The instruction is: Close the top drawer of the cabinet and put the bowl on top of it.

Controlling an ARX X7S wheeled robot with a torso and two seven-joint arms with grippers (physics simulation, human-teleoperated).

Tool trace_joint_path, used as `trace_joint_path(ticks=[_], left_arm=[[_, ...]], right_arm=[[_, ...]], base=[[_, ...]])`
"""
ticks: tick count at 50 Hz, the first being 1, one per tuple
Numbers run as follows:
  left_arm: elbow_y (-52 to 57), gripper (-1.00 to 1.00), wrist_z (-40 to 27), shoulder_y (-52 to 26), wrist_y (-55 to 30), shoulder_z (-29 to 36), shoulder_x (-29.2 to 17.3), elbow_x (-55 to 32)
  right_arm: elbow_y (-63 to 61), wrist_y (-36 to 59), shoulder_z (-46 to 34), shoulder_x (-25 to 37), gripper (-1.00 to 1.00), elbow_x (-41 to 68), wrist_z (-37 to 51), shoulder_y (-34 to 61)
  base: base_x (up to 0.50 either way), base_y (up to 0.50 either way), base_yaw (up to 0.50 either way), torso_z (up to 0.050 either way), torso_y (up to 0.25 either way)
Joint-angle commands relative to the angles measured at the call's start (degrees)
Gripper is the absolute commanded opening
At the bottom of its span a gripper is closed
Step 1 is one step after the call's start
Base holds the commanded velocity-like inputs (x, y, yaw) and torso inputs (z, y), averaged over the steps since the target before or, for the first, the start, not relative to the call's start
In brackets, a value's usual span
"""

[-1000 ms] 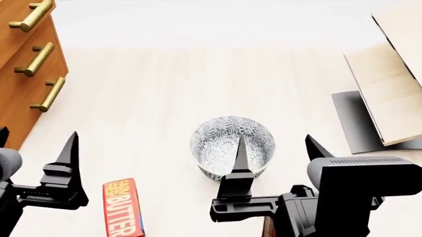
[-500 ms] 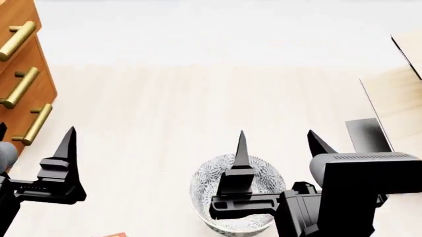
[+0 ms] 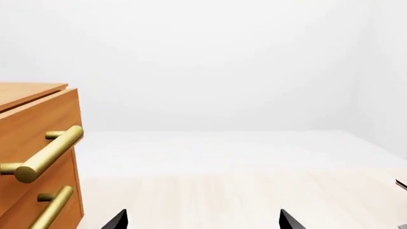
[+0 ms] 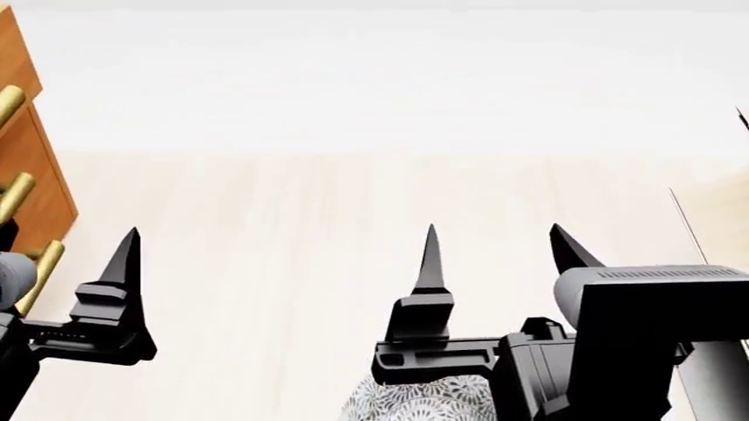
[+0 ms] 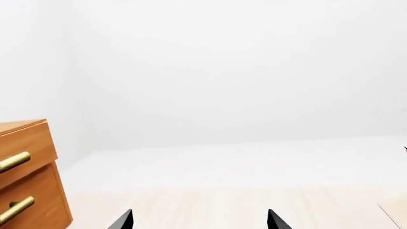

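Jaws apart, both grippers empty, bowl (image 4: 422, 396) at frame edge

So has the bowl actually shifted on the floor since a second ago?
Cannot tell. The bowl slid down the head view, but the cabinet slid the same way, so the camera moved.

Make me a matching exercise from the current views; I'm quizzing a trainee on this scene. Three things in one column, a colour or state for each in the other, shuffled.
Things:
1. bowl
2. cabinet
3. right gripper

Colour or state:
A. orange-brown wood with brass bar handles
B. open and empty, fingers spread apart
C. white with grey floral pattern, only its rim showing at the head view's bottom edge

Pairs: 1-C, 2-A, 3-B
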Motion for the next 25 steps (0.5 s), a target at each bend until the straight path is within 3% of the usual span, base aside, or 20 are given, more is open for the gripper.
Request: trace_joint_path(ticks=[1,13,25], left_arm=[[-0.5,1.0,-0.1,0.2,0.5,0.8,-0.4,-0.2],[-1.7,1.0,-0.2,-0.3,0.8,1.5,-0.5,-0.5],[-9.9,1.0,0.9,-7.7,0.1,3.7,0.0,-0.8]], right_arm=[[0.2,-1.4,0.5,0.1,1.0,0.3,-0.1,-0.7],[1.2,-1.8,0.7,0.0,1.0,1.0,0.2,-0.9],[-0.5,-0.8,0.7,0.7,1.0,2.9,1.4,-1.3]], base=[[0.0,0.0,0.0,0.0,0.0],[0.0,0.0,0.0,0.0,0.0],[0.0,0.0,0.0,0.0,0.0]])
